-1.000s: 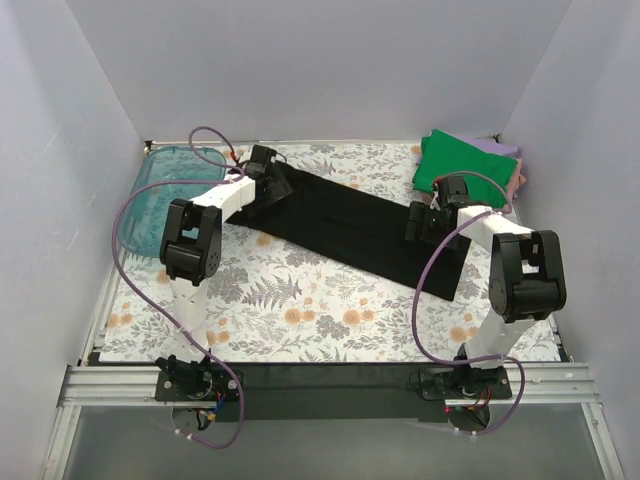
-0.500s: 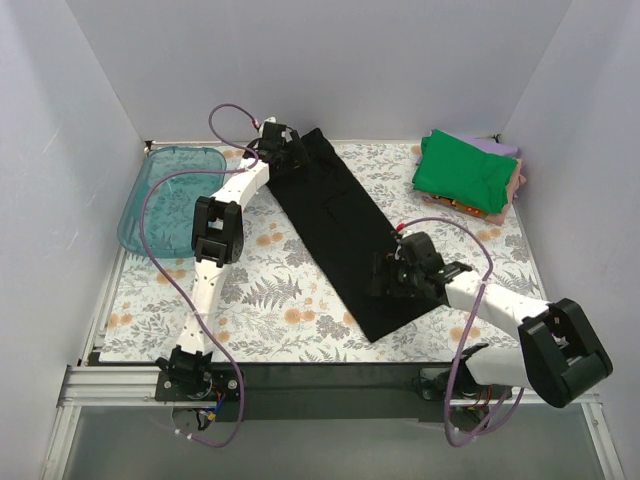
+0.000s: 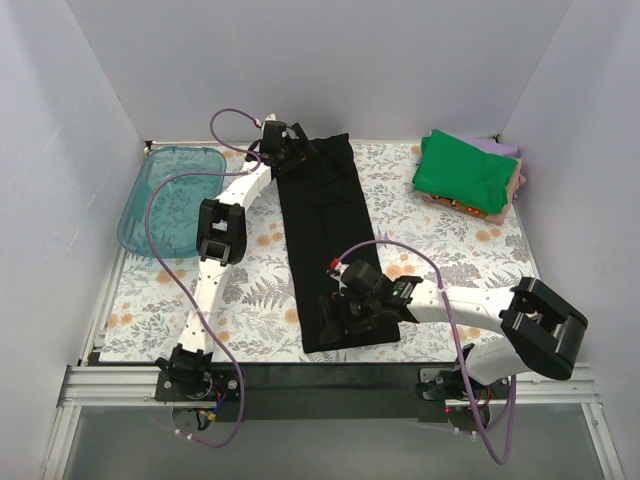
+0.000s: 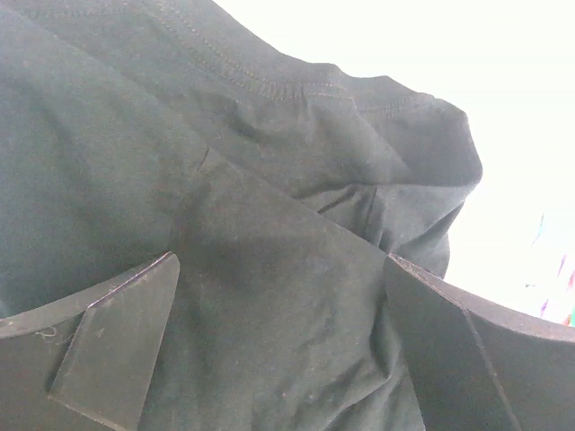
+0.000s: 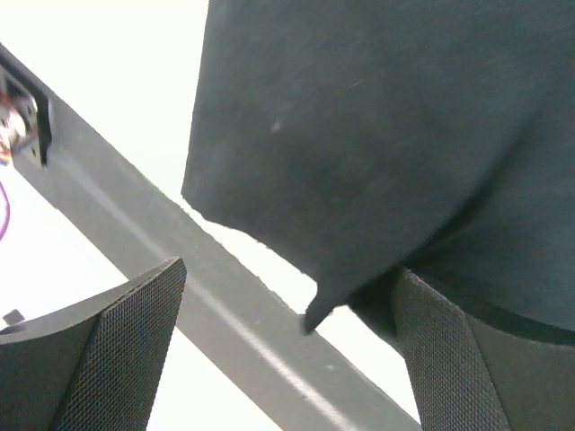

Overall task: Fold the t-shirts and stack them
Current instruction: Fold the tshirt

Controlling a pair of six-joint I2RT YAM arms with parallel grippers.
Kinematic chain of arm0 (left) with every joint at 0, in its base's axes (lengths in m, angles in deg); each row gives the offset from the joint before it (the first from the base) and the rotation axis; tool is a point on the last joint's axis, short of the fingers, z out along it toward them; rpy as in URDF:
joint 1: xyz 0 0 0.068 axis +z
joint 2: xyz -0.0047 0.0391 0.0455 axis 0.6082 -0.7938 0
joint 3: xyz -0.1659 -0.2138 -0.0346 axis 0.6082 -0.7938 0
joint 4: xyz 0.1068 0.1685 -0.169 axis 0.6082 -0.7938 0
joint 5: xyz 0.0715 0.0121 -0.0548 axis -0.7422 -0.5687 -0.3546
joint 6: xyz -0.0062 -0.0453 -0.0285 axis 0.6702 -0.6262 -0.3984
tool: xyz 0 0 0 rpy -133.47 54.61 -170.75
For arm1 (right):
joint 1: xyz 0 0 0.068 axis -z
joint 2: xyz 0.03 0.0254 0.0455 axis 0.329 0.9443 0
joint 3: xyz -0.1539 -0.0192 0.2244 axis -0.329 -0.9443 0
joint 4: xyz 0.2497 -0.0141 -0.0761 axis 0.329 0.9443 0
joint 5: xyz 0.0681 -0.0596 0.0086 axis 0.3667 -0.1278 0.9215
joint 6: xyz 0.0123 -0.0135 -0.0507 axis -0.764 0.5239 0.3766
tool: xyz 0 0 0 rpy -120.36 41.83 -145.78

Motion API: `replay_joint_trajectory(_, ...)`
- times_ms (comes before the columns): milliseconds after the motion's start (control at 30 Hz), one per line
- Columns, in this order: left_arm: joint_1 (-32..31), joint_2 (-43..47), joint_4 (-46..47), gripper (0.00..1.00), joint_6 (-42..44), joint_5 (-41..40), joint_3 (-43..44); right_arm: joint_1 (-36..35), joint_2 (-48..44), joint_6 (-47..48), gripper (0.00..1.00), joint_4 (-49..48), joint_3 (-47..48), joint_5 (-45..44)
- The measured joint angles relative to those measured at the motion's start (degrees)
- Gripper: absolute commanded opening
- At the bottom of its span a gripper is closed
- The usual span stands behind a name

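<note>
The black t-shirt [image 3: 322, 240] lies folded into a long narrow strip running from the back of the table toward the front edge. My left gripper [image 3: 288, 150] is over its far end. In the left wrist view the jaws stand wide apart with the black cloth [image 4: 225, 180] and its collar seam under the gripper [image 4: 278, 350]. My right gripper [image 3: 342, 312] is at the near end. In the right wrist view its gripper [image 5: 287, 350] is open and a corner of the black cloth [image 5: 377, 135] hangs by the right finger. A bright green t-shirt [image 3: 465, 172] lies folded at the back right.
The green tee tops a small pile with lilac [image 3: 502, 149], pink [image 3: 519, 182] and orange [image 3: 466, 207] cloth edges showing. A translucent teal tray [image 3: 170, 195] sits at the back left. The dark front rail [image 5: 225, 314] runs just below the shirt's near end. Walls enclose three sides.
The black shirt has swung from a left-right diagonal to nearly front-to-back. My right gripper moved from the right side to the front centre. My left gripper shifted slightly back and right.
</note>
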Motion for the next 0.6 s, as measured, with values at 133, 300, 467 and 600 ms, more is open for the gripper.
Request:
replay_joint_trajectory(133, -0.02, 0.15, 0.07, 0.98, -1.75, -0.22, -0.15, -3.82, 0.94, -1.4, 0.98, 2.32, 1.92, -0.33)
replay_joint_trajectory(300, -0.5, 2.38, -2.45, 0.98, -2.36, -1.14, -1.9, -5.6, -1.88, -2.05, 0.98, 8.59, 5.95, -4.98)
replay_joint_trajectory(467, -1.77, 9.99, -10.21, 0.98, -2.12, -2.54, -5.66, -5.57, -8.92, -3.41, 0.98, 16.48, 9.79, -15.87)
replay_joint_trajectory(600, -3.54, 22.34, -14.58, 0.98, -1.53, -4.11, -12.59, -5.16, -14.82, -5.18, 0.99, 20.17, 9.49, -23.08)
